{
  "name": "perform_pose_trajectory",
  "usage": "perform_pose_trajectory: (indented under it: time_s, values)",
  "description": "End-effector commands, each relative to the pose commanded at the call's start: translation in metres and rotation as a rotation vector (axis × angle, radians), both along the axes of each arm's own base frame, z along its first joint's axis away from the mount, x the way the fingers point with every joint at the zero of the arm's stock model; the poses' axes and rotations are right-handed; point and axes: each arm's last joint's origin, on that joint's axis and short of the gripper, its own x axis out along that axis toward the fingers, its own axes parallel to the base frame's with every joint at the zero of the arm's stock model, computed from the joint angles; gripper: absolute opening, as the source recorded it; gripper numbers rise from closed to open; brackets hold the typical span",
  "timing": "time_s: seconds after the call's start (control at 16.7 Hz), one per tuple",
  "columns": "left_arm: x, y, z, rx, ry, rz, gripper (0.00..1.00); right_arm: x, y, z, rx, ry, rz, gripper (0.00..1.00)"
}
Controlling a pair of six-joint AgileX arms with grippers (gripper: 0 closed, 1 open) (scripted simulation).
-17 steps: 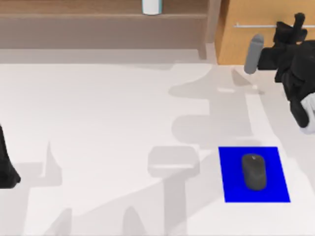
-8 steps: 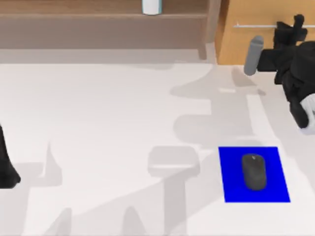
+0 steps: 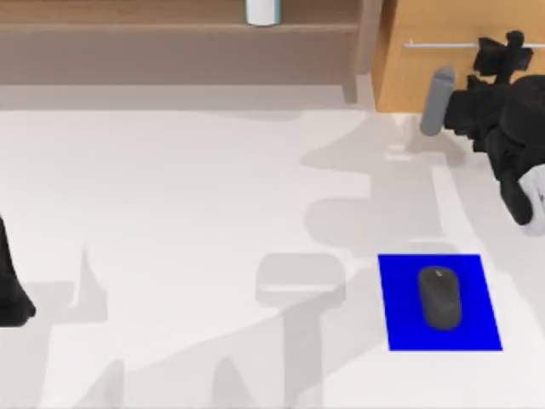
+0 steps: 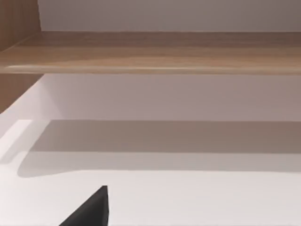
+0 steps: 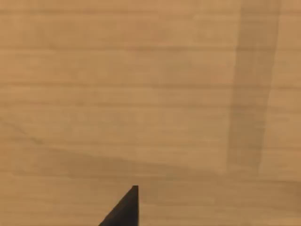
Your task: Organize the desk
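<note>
The desk (image 3: 170, 196) is a wide, plain white tabletop that takes up nearly all of the top view. Along its far edge stands a light-wood shelf (image 3: 170, 30), and to the right of that a light-wood drawer unit (image 3: 409, 77) with a thin silver handle (image 3: 438, 44). A small white cylinder (image 3: 262, 12) stands on the shelf. Toward the desk's front right lies a blue rectangular mat (image 3: 400, 302), flat on the white surface, with a dark grey mouse (image 3: 439, 297) resting on it, roughly centred.
</note>
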Motion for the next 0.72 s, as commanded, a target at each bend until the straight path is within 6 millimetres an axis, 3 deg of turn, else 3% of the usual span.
perform_pose_trajectory:
  time_s: [0.36, 0.42, 0.72]
  values:
    - [0.000, 0.000, 0.000, 0.000, 0.000, 0.000, 1.00, 0.000, 0.000, 0.000, 0.000, 0.000, 0.000, 1.00]
    - [0.000, 0.000, 0.000, 0.000, 0.000, 0.000, 1.00, -0.008, 0.001, -0.013, -0.001, 0.054, 0.003, 1.00]
    - [0.000, 0.000, 0.000, 0.000, 0.000, 0.000, 1.00, -0.016, 0.020, 0.001, 0.046, 0.004, 0.147, 1.00]
